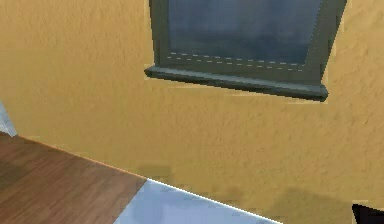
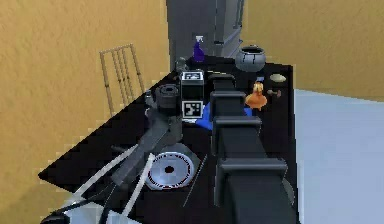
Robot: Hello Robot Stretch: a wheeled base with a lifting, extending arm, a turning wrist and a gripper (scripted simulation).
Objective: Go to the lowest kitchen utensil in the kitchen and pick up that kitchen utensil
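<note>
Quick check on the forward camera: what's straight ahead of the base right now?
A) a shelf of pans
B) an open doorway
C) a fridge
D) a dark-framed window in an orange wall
D: the forward view shows a dark-framed window with a sill, set in an orange wall that runs down to the floor.

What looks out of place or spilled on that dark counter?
Nothing looks spilled or broken. The dark counter is just crowded: a purple bottle and a grey round pot stand upright at its far end, and a silvery disc lies flat beside the arm.
</note>
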